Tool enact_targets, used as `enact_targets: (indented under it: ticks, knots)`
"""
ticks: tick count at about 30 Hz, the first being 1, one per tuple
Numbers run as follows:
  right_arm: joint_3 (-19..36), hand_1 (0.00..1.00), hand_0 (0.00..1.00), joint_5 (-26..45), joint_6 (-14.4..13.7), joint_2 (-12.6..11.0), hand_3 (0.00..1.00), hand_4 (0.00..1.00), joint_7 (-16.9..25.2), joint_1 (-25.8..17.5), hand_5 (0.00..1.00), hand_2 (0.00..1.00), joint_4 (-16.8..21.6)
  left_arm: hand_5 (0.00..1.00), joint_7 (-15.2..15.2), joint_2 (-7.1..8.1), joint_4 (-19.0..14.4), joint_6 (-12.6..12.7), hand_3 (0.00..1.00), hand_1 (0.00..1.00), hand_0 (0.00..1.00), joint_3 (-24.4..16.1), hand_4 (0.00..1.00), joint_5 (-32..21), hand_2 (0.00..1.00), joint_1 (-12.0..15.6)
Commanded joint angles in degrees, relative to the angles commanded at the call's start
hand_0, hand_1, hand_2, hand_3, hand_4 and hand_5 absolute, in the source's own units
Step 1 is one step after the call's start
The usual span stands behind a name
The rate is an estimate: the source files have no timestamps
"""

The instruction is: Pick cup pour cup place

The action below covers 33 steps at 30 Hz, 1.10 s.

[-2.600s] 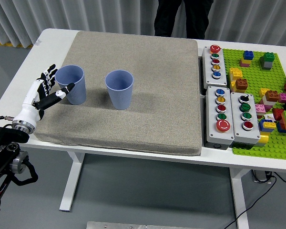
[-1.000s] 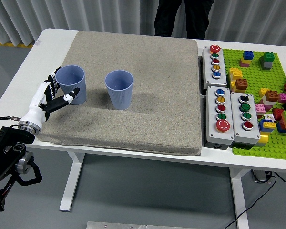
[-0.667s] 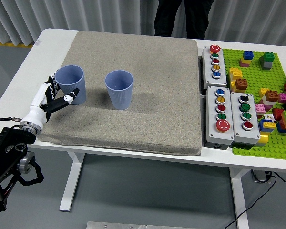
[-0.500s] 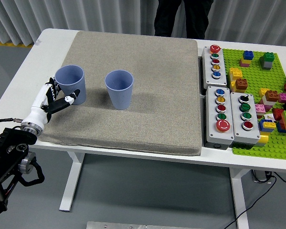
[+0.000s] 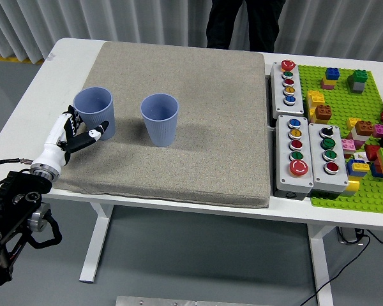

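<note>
Here the left hand (image 5: 73,134) comes in from the lower left over the near-left part of the beige mat (image 5: 198,127), its white-and-black fingers curved around the lower side of the left cup (image 5: 94,113). The thumb tip lies against the cup's near wall and the other fingers wrap behind its left side, but whether the hand is grasping the cup, and how firmly it presses, if at all, cannot be told. The cup stands upright on the mat, open mouth up, right at the hand's fingertips. What it holds, if anything, is not visible from this angle.

Just beyond the hand, to its right, the second cup (image 5: 159,119) stands upright on the mat too, apart from the first with bare mat between them and untouched by the hand. Both are the same pale blue, ribbed toward the bottom.

The black left arm (image 5: 13,223) trails down off the desk's near-left corner behind the hand. The mat covers most of the white desk (image 5: 57,70). Far to the hand's right, off the mat's edge, sit three grey button boxes (image 5: 303,153) with coloured buttons, and further right still a green baseplate (image 5: 364,121) carrying scattered toy bricks. Across the desk from the hand, at the far edge, a person (image 5: 246,25) in dark clothing stands, only the legs showing.
</note>
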Motion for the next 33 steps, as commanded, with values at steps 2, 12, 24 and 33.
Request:
enact_targets:
  ticks: [2, 12, 24, 33]
  knots:
    - [0.01, 0.683, 0.695, 0.02, -0.01, -0.01, 0.603, 0.023, 0.0, 0.07, 0.214, 0.621, 0.0, 0.151, -0.05, -0.21, 0.31, -0.02, 0.998, 0.998, 0.998, 0.22, 0.766, -0.32, 0.998, -0.36]
    - [-0.07, 0.682, 0.696, 0.13, -0.02, -0.08, 0.603, 0.023, 0.05, 0.21, 0.21, 0.621, 0.0, 0.164, -0.09, -0.7, 1.01, -0.03, 0.998, 0.998, 0.998, 0.61, 0.775, -0.79, 0.998, -1.22]
    - [-0.06, 0.682, 0.696, 0.26, -0.07, -0.07, 0.604, 0.023, 0.03, 0.43, 0.207, 0.621, 0.0, 0.18, -0.22, -1.02, 2.57, 0.06, 0.998, 0.998, 0.998, 0.7, 0.785, -1.41, 0.998, -2.2]
    - [0.07, 0.682, 0.695, 0.19, -0.09, -0.07, 0.603, 0.023, 0.09, 0.4, 0.205, 0.62, 0.0, 0.18, -0.5, -0.94, 2.83, -0.03, 0.998, 0.998, 0.998, 0.56, 0.784, -1.74, 0.998, -2.13]
